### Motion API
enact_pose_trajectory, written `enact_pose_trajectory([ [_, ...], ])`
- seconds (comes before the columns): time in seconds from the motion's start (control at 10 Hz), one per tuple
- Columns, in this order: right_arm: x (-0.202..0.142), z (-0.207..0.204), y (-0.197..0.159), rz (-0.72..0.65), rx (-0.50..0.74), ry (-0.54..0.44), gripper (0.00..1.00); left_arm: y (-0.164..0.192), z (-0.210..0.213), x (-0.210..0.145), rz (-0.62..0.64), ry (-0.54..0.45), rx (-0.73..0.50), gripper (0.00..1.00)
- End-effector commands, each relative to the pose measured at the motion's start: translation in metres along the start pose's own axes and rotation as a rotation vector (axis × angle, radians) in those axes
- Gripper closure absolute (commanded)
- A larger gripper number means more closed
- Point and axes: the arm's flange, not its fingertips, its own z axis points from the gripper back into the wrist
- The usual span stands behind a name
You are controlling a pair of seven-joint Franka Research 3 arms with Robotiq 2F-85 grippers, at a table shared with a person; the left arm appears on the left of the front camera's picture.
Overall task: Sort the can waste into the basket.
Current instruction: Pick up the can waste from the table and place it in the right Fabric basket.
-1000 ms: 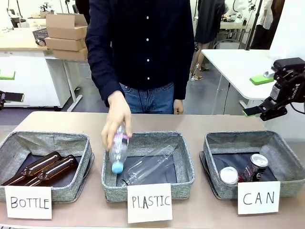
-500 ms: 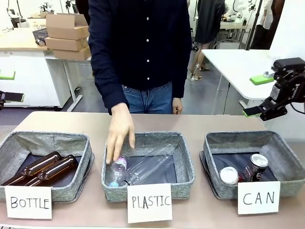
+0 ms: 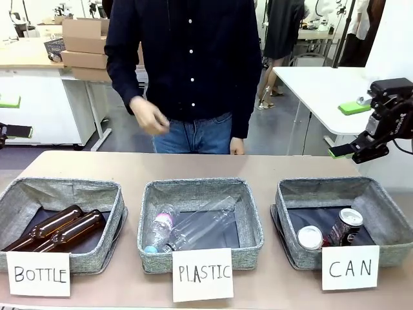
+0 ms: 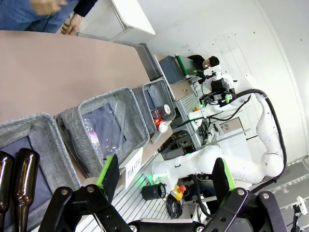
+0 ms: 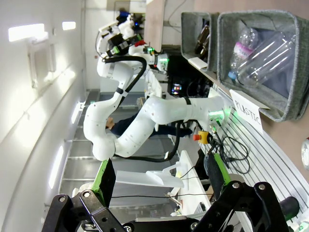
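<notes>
Right now both cans sit inside the CAN basket (image 3: 387,219) at the right end of the tabletop (image 3: 258,165): the red can (image 3: 310,237) lies with its silver top toward the camera, and the black can (image 3: 345,226) leans tilted just beside it, the two touching or nearly so. The white CAN card (image 3: 350,267) stands against the basket's near wall.

Over on the right, the right gripper (image 3: 352,150) hangs above and beyond that basket, off the tabletop's right edge, and from the right wrist view (image 5: 159,179) its fingers are spread wide with nothing between them. The left gripper (image 4: 166,176) has its fingers spread apart too, empty, looking down over the baskets from the left end.

Middle of the tabletop, the PLASTIC basket (image 3: 251,219) holds a clear bottle (image 3: 203,223) lying across it and a smaller bottle with a pink label (image 3: 159,227) at its left side. The BOTTLE basket (image 3: 113,213) on the left holds brown glass bottles (image 3: 61,226) lying side by side.

At the far side the person stands in a dark shirt, one hand (image 3: 148,116) raised well above the tabletop and clear of every basket.
</notes>
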Motion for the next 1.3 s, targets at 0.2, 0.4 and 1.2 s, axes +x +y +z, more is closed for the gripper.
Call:
enact_pose_trajectory([
  [0.2, 0.0019, 0.0038, 0.0008, 0.017, -0.006, 0.012, 0.00, -0.0009, -0.0032, -0.0025, -0.003, -0.011, -0.001, 0.00],
  [0.4, 0.0019, 0.0038, 0.0008, 0.017, -0.006, 0.012, 0.00, -0.0009, -0.0032, -0.0025, -0.003, -0.011, -0.001, 0.00],
  [1.2, 0.0019, 0.0038, 0.0008, 0.017, -0.006, 0.012, 0.00, -0.0009, -0.0032, -0.0025, -0.003, -0.011, -0.001, 0.00],
])
